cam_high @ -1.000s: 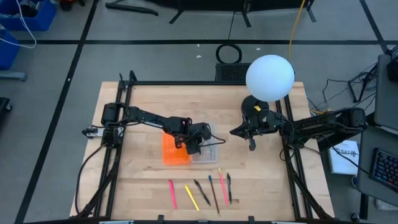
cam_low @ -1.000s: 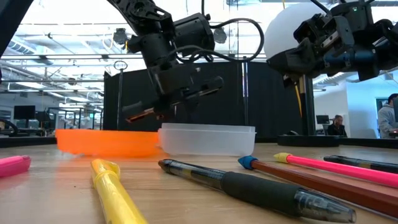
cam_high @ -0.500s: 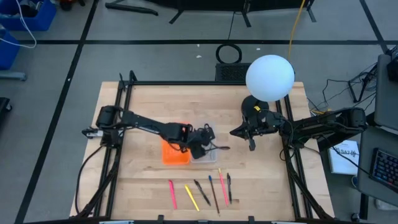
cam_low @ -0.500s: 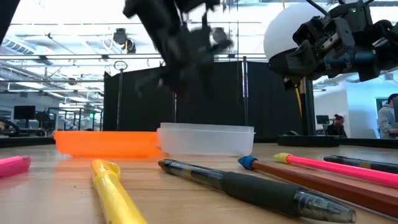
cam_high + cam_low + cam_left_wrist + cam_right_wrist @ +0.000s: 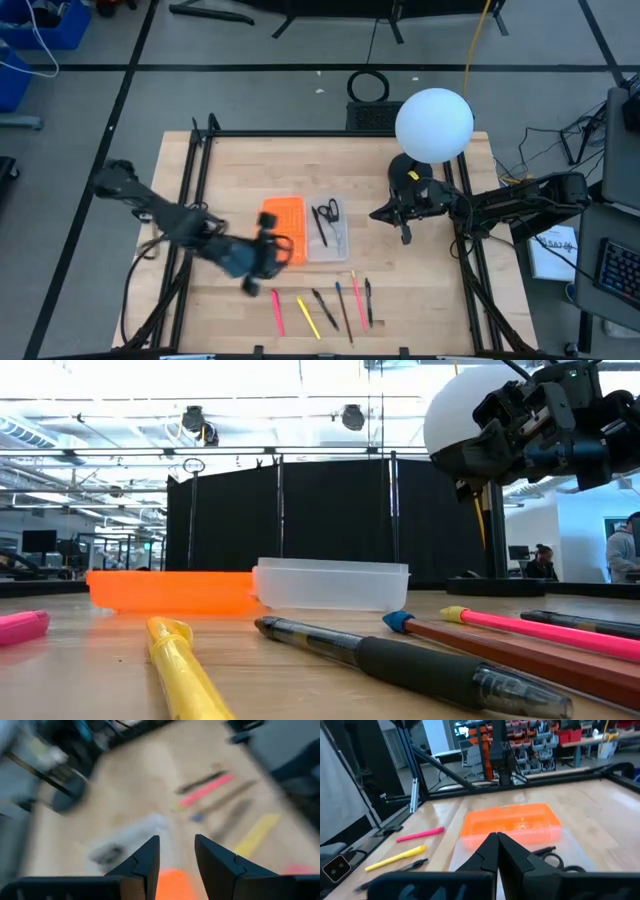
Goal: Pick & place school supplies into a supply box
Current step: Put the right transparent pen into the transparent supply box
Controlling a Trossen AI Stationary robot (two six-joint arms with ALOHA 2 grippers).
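The supply box lies open mid-table: orange half (image 5: 283,228), clear tray (image 5: 335,240). In the tray lie black-handled scissors (image 5: 327,211) and a black pen (image 5: 320,230). Several pens and pencils lie in a row near the table's near edge: pink (image 5: 277,312), yellow (image 5: 308,317), black (image 5: 325,309), blue (image 5: 343,304). My left gripper (image 5: 275,250) hangs blurred at the orange half's near-left corner, open and holding nothing (image 5: 177,855). My right gripper (image 5: 497,842) waits shut, raised to the right of the tray (image 5: 403,230).
A white globe lamp (image 5: 434,124) stands at the far right of the table. Black frame rails (image 5: 200,160) run along the table's left and right sides. Bare wood lies between the box and the pen row (image 5: 320,275).
My left gripper, which held a dark thin thing above the clear tray, has swung fast away from it toward the table's near-left and dropped out of the low view. The tray, uncovered, shows scissors and a black pen lying in it. The right arm has kept still.
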